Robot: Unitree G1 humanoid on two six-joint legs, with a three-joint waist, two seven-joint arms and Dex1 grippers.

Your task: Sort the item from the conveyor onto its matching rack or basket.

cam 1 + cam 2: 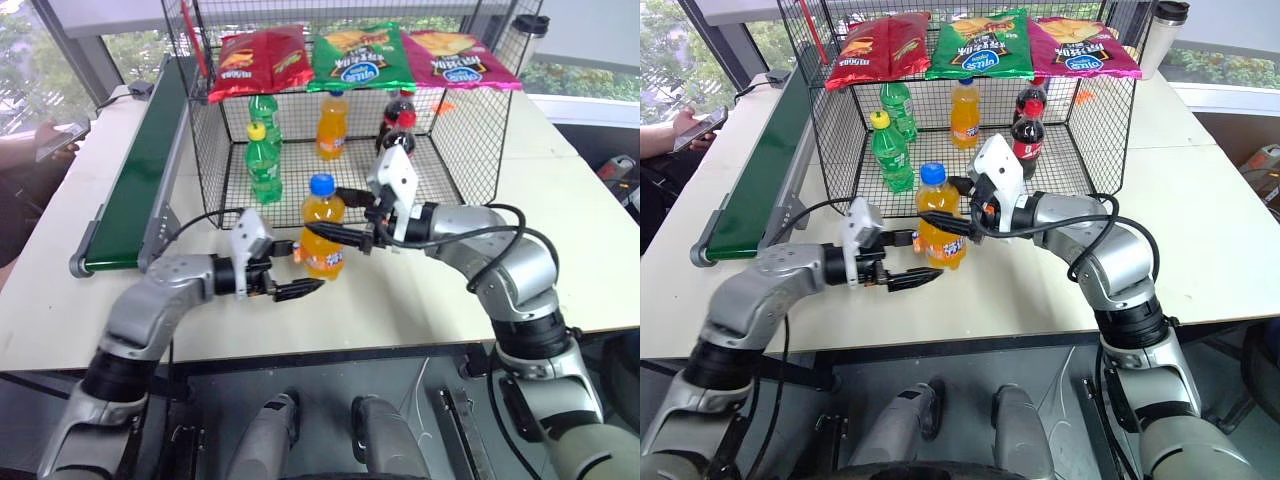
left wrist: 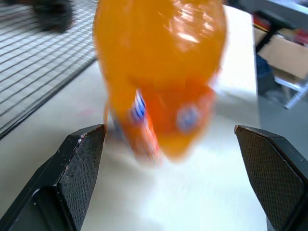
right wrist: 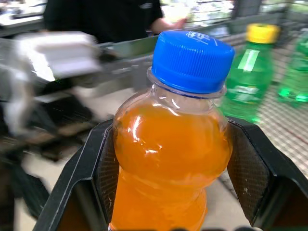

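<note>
Legible text is sparse. Green chip bag on top of the black wire basket: oval blue logo, lettering too small to read. Red bag and pink bag: print unreadable. Orange soda bottle cap: embossed marks, illegible.

The orange soda bottle was clear, shiny plastic. The wire basket was black metal mesh. The chip bags looked glossy.

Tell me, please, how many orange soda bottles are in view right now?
2. One orange soda bottle is upright over the table, gripped by the right gripper in front of the wire cage; a second orange bottle stands inside the cage. Others may be hidden.
</note>
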